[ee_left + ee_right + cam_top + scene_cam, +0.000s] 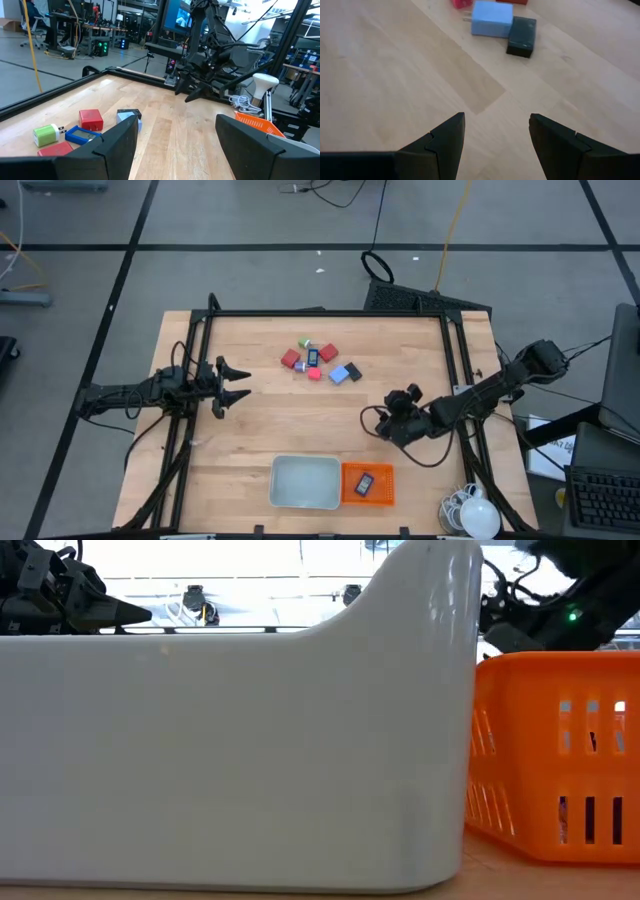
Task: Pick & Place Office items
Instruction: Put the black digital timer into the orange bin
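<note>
surface: bare wooden table (260, 435) | room: grey floor (250, 275) | both arms' fingers: released, empty

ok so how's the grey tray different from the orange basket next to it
The grey tray is wider, solid-walled and shows nothing inside; the orange basket is smaller, has slotted mesh walls, and already holds a black flat item. In the low view the tray's wall rises higher than the basket's rim. Both are rectangular, open-topped and sit side by side at the table's near edge.
</note>
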Motion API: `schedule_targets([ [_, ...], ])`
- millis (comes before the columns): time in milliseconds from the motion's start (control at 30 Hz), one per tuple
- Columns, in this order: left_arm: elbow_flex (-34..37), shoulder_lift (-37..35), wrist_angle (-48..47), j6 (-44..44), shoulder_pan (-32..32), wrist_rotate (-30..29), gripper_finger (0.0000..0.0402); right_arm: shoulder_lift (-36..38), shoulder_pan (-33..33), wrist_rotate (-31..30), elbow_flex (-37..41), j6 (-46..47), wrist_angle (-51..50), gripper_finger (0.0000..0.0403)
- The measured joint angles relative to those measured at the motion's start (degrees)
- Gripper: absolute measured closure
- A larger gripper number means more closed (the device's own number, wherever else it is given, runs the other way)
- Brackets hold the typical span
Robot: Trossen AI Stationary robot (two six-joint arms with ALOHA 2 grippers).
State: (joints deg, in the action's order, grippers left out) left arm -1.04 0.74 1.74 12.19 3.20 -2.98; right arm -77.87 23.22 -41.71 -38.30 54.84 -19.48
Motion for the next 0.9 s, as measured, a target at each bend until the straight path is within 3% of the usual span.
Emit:
schedule_targets([
  [233,0.00,0.00,0.01,0.00,-0.02,0.00,0.0130,0.00,-2.89,-0.01,3.84,-0.74,6.85,0.0193],
  [567,0.00,0.02,0.02,0.00,0.00,0.00,0.0130,0.00,-8.14,0.01,9.96,-13.37,24.90,0.0188],
  [900,0.00,0.01,0.00,0.00,-0.01,0.01,0.0131,-4.64,-15.57,5.99,10.25,-24.64,37.84,0.0109],
])
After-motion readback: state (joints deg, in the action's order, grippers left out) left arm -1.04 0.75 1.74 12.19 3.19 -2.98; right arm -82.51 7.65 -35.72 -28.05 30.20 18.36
